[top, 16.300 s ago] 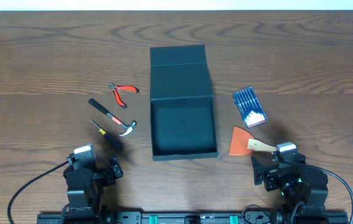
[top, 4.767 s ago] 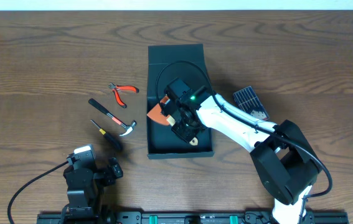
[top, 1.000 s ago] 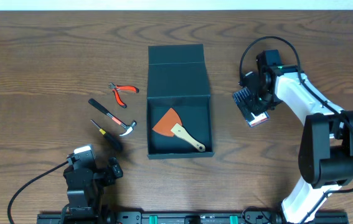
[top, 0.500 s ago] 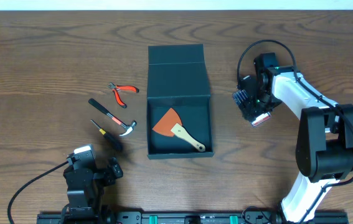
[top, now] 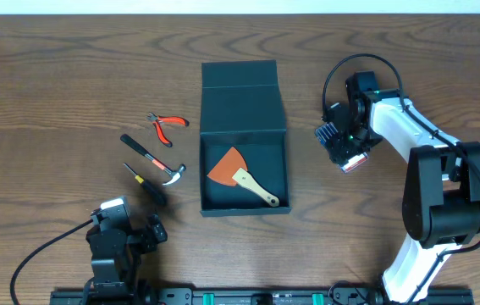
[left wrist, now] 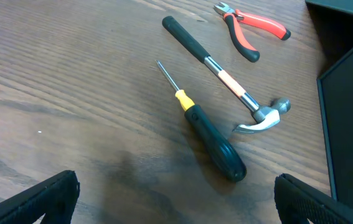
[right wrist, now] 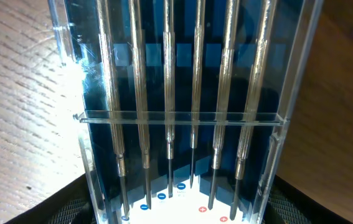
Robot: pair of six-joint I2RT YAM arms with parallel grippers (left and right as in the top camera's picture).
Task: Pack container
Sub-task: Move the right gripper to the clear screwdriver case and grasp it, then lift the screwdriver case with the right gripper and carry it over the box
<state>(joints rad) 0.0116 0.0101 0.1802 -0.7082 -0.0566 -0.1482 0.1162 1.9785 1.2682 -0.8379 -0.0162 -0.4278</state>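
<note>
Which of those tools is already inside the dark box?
The orange-bladed scraper: it alone lies in the container. Pliers, hammer and screwdriver lie on the table; the right gripper holds the bit case.

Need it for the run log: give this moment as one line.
right gripper: shut on screwdriver set, right of container; left gripper: open, empty; container: lid open, scraper inside

LOG | I read the container point(top: 245, 211): dark teal-black, matte, square box | state: open, hinged flap lid laid back flat toward the table's point(top: 53, 85) far edge | pose: upright, sides square to the table edges | place: mid-table, well clear of every edge
</note>
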